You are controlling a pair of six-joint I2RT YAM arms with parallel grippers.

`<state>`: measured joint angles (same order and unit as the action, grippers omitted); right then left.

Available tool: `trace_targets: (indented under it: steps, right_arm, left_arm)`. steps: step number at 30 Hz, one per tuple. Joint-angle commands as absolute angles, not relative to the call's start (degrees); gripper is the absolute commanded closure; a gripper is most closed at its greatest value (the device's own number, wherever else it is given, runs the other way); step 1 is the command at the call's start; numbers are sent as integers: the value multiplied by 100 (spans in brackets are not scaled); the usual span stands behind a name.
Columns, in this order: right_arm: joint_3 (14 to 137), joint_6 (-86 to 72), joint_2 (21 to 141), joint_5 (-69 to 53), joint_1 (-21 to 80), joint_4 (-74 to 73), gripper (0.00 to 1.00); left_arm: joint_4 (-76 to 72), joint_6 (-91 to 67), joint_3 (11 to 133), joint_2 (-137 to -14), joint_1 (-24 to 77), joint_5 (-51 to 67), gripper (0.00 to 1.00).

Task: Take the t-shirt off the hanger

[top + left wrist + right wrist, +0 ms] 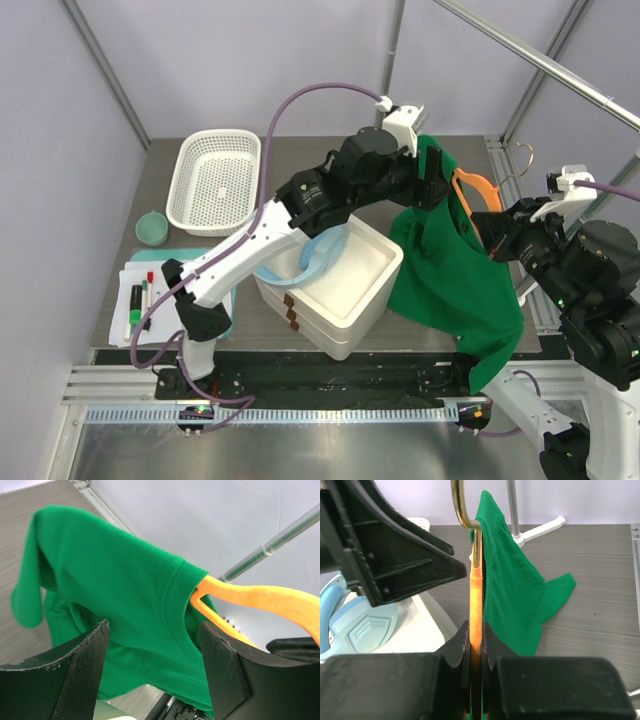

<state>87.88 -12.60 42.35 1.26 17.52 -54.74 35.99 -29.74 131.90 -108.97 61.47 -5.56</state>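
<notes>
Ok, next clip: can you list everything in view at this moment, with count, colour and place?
t-shirt: one, dark green, draped on the hanger, right of the box
hanger: one, orange with a metal hook, right side, partly inside the shirt
box: one, white, table centre
blue item: one, light blue, on top of the box; kind unclear
basket: one, white, far left
bowl: one, pale green, left of the basket
markers: a few, mixed colours, on the tray
tray: one, white, near left
table: one, grey wood
left gripper: black, open, by the shirt's collar
right gripper: black, shut on the hanger
</notes>
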Motion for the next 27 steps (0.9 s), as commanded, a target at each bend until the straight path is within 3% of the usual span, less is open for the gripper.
trace_targets:
  steps: [1, 13, 19, 21, 22, 23, 27]
  right_arm:
    - [9026, -1257, 4166, -123, 1767, -5273, 99]
    - [9097, -1301, 4052, -237, 1767, -5484, 99]
    - [9088, -1239, 3973, -281, 1767, -5677, 99]
    - [9088, -1213, 3903, -316, 1767, -5721, 99]
    - [9088, -1178, 3885, -299, 1767, -5756, 99]
    - [9079, -1169, 3876, -238, 1767, -5783, 99]
    - [9027, -1072, 3824, -80, 1767, -5994, 99]
  left_arm:
    - [3234, -2953, 13122, -10916, 6284, -747, 28]
    - [3252, -3006, 13323, -11258, 6293, -1142, 37]
    - [3191, -2962, 13482, -11338, 6293, -1274, 57]
    - [3243, -2901, 13596, -11364, 6293, -1292, 72]
    - [3243, -2900, 13597, -11356, 6293, -1318, 90]
    - [3252, -2909, 13571, -11312, 6293, -1344, 98]
    - [3156, -2918, 13448, -11171, 6293, -1380, 100]
